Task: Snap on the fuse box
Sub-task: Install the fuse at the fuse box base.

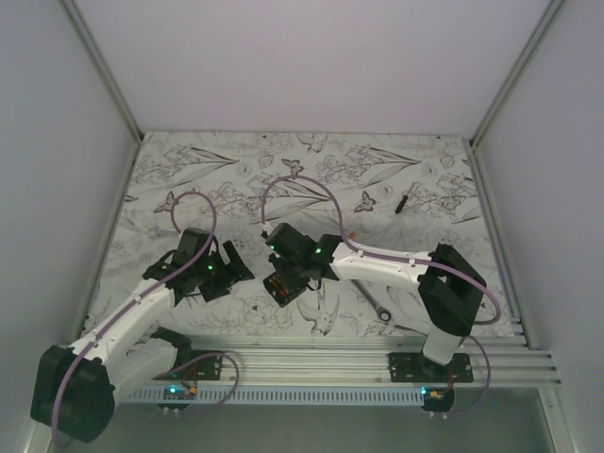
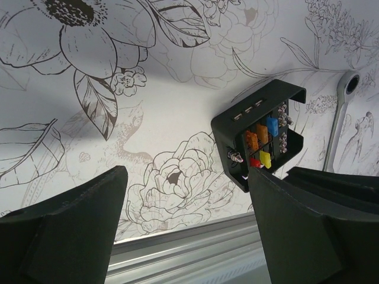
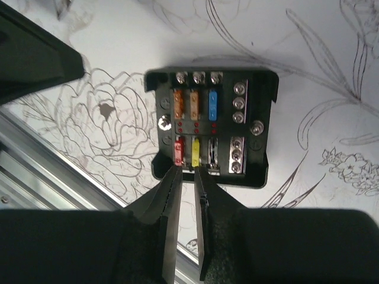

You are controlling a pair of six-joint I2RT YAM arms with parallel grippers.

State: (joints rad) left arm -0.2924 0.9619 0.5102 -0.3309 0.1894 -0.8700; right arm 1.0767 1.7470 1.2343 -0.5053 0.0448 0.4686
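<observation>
While the right gripper holds narrowly parted tips at the six o'clock rim of the fuse box, clasping nothing we can see, the left gripper hangs wide open and empty at the box's nine o'clock. We judge an off-centre push could tip the box, skid it toward the wrench at four o'clock, or crush the yellow fuse.
</observation>
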